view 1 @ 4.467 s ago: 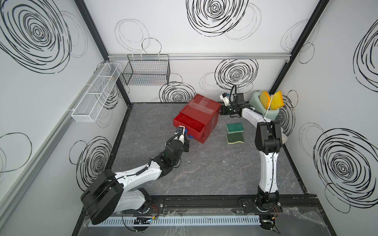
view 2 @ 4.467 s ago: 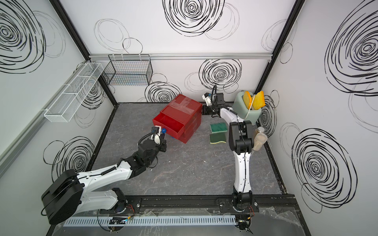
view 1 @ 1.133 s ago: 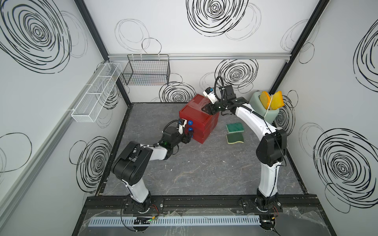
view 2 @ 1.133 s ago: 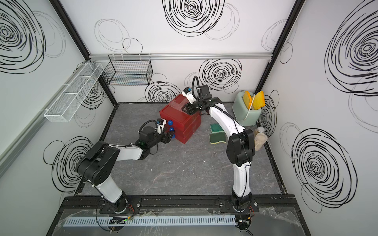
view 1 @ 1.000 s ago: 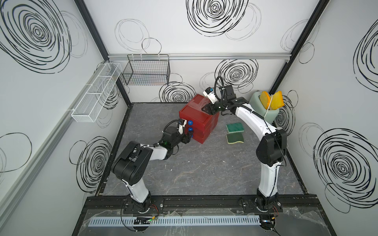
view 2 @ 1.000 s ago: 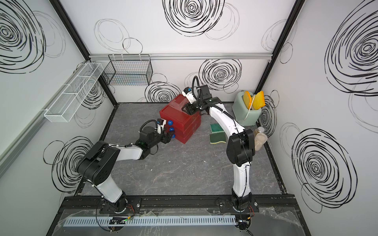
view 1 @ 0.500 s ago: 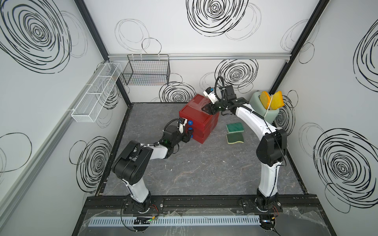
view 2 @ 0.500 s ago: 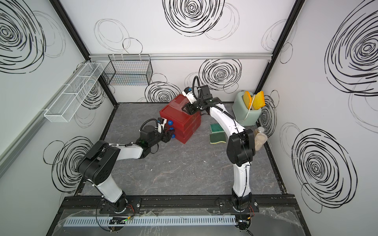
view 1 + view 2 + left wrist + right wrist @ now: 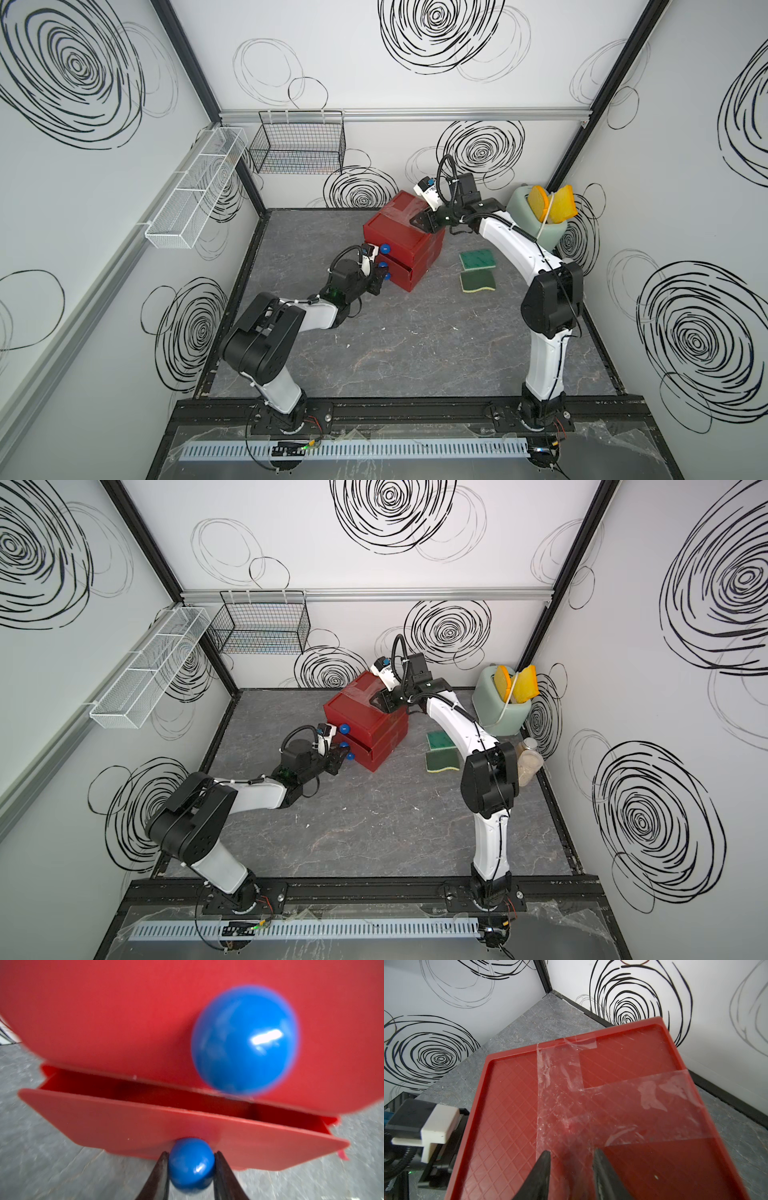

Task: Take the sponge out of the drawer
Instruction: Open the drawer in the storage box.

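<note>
Pinching the middle blue knob (image 9: 191,1169), left gripper (image 9: 191,1154) — right gripper (image 9: 572,1151), jaws parted, atop cabinet (image 9: 508,1105).

I've both top views high over the front edge of the tabletop (image 9: 415,353), sharing everything; wrist cameras hug the red cabinet (image 9: 104,1012).

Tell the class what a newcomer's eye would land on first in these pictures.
The red drawer cabinet stands at the back of the table, its middle drawer ajar. The left pincer grips that drawer's blue knob, while the right pincer rests on the cabinet's top. Two green sponges lie on the table beside it.
</note>
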